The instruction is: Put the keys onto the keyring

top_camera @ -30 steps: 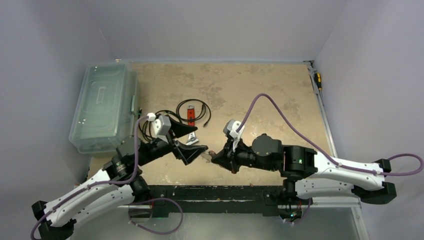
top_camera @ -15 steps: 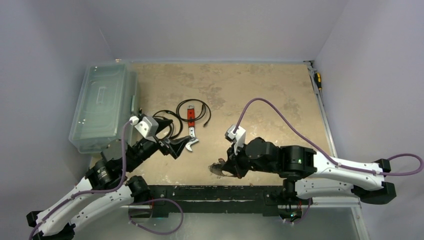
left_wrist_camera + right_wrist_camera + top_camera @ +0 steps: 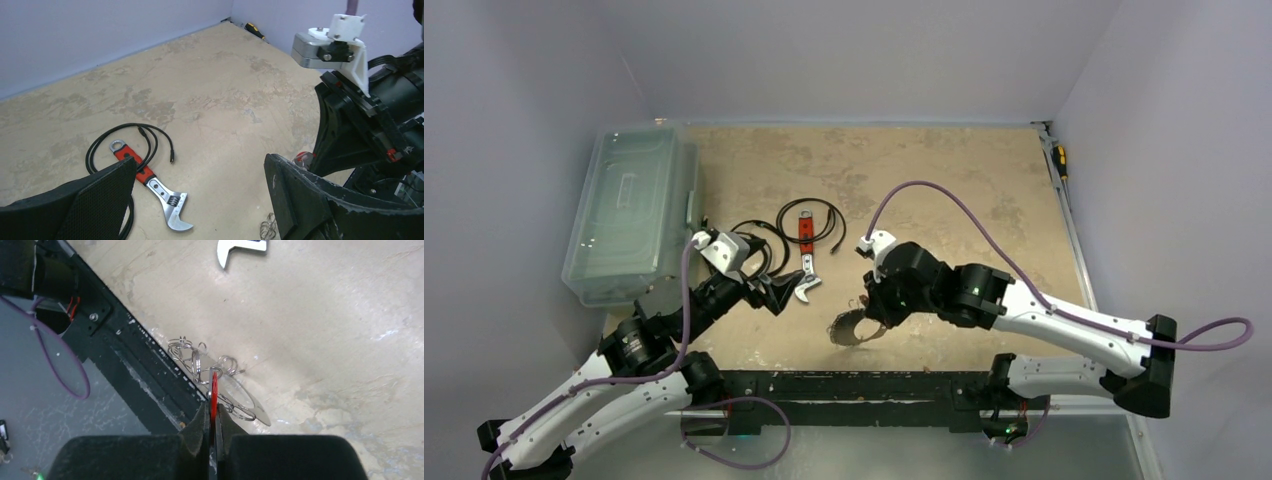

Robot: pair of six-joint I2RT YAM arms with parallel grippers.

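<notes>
Top view: left gripper (image 3: 786, 296) hovers just beside the wrench (image 3: 805, 262) jaw end, nothing in it. Right gripper (image 3: 864, 318) is well above the table near its near edge, keyring (image 3: 849, 332) at its tips.

Left wrist: left gripper (image 3: 200, 210) spread wide, empty. Wrench (image 3: 150, 182) lies across a black cable (image 3: 102, 145). A bit of wire loop (image 3: 268, 230) shows at the bottom edge.

Right wrist: right gripper (image 3: 213, 412) pinched tight on a thin red tab (image 3: 214, 390), edge-on. The keyring (image 3: 197, 362) wire coils bunch just past the tips, hanging in the air above the table. Can't pick out separate keys in the tangle.
</notes>
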